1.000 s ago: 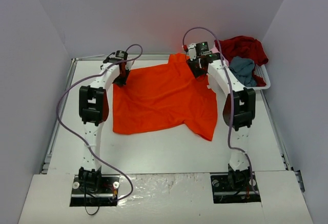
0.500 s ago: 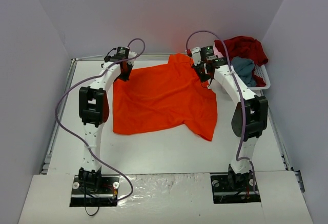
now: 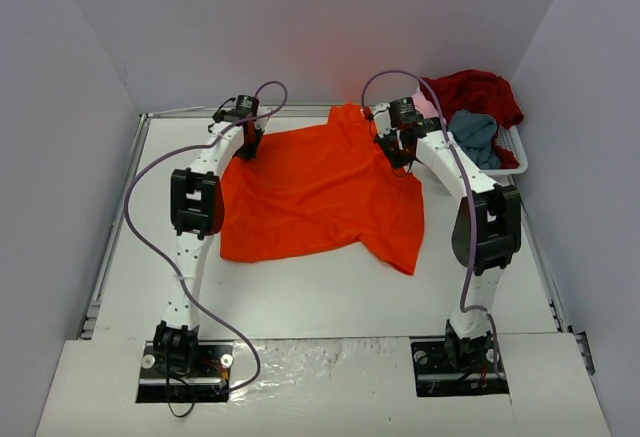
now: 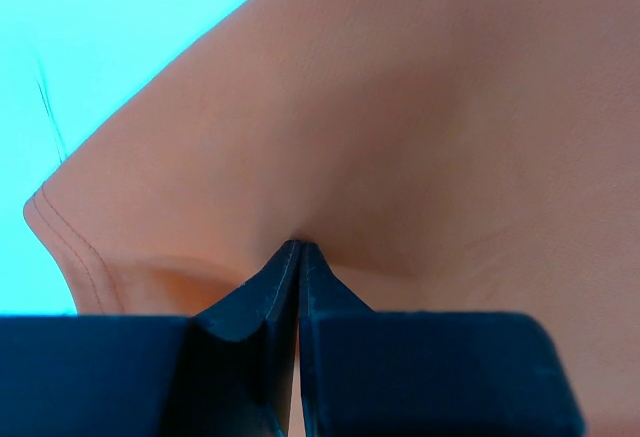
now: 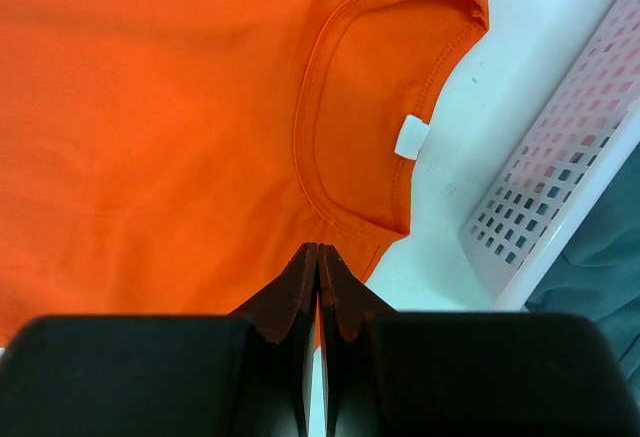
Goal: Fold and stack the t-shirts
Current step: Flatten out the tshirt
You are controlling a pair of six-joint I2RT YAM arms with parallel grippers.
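A bright orange-red t-shirt (image 3: 320,192) lies spread flat on the white table, collar toward the far right. My left gripper (image 3: 248,143) is at its far left corner. In the left wrist view it (image 4: 298,245) is shut, with the cloth (image 4: 400,107) puckered into the tips. My right gripper (image 3: 400,151) is at the shirt's far right edge. The right wrist view shows it (image 5: 318,248) shut in the air above the shirt, near the collar (image 5: 345,212), whose white tag (image 5: 411,137) shows. Dark red (image 3: 478,92), grey-blue (image 3: 472,135) and pale pink (image 3: 428,105) t-shirts are heaped at the back right.
A white slatted basket (image 3: 512,157) holds the heaped shirts in the far right corner, close beside my right gripper; its wall (image 5: 560,192) shows in the right wrist view. Grey walls enclose the table on three sides.
My right gripper has closed above the shirt beside the collar, and its arm has drawn back a little. The left arm has shifted a little back and right with the shirt corner.
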